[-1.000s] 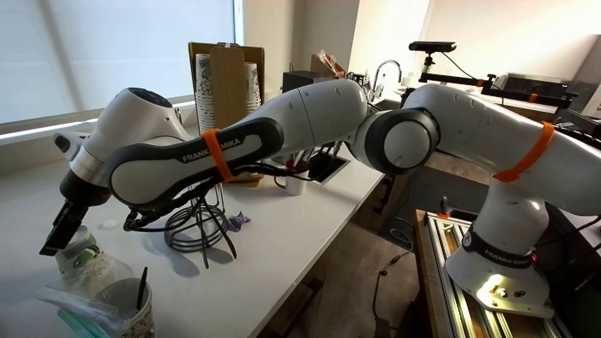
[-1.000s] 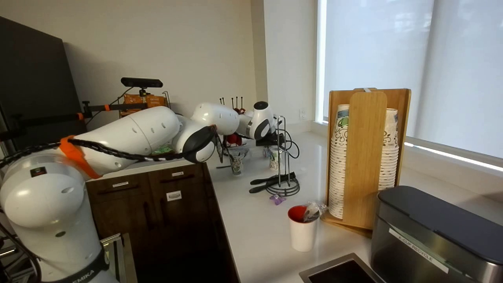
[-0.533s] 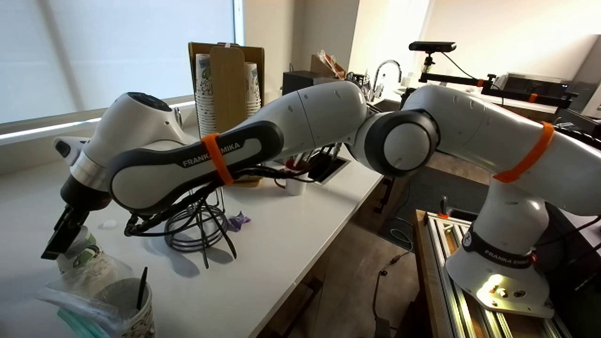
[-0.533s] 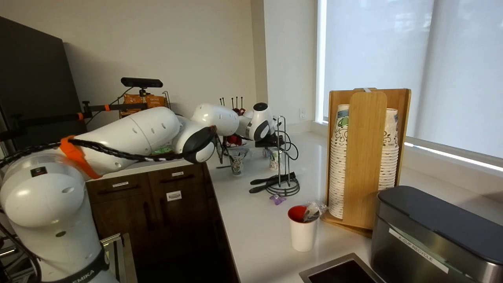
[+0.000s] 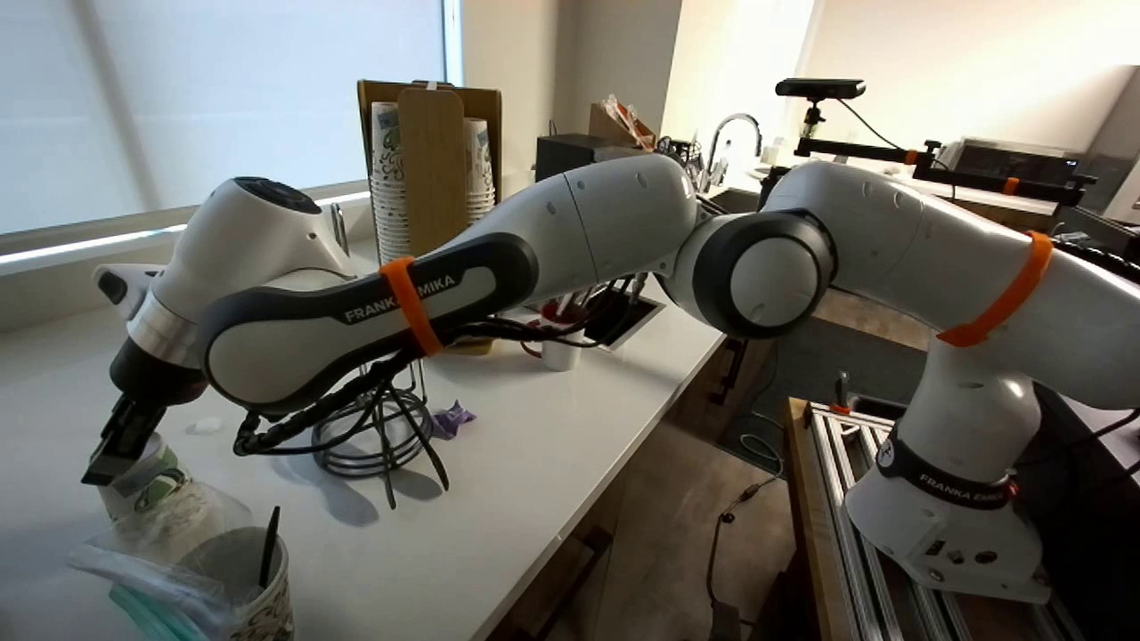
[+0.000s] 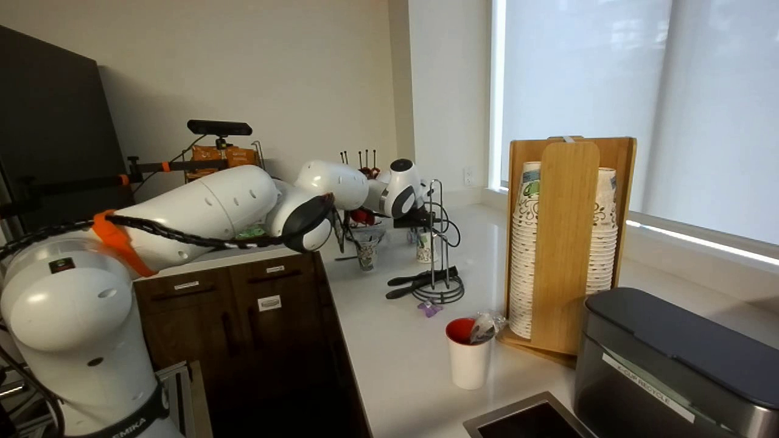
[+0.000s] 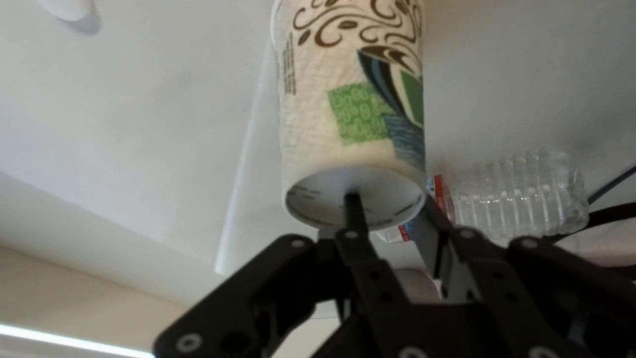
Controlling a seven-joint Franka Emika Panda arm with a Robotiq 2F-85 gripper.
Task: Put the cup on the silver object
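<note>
Pincer (image 7: 390, 211) is right at the upturned bottom of the paper cup (image 7: 348, 114) — fingers (image 7: 356, 216) a bit apart, and I honestly can't tell if it's gripping. Farther off from it, the silver rod (image 6: 433, 258) stands on the tabletop (image 6: 389, 347), with the white mug (image 6: 468, 368) beyond that.

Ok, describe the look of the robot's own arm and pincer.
The arm is rounded and glossy white, with a dark panel lettered FRANKA EMIKA, orange straps, black braided cable and a silver wrist collar. The pincer is black, with two narrow fingers and grey screw heads.
</note>
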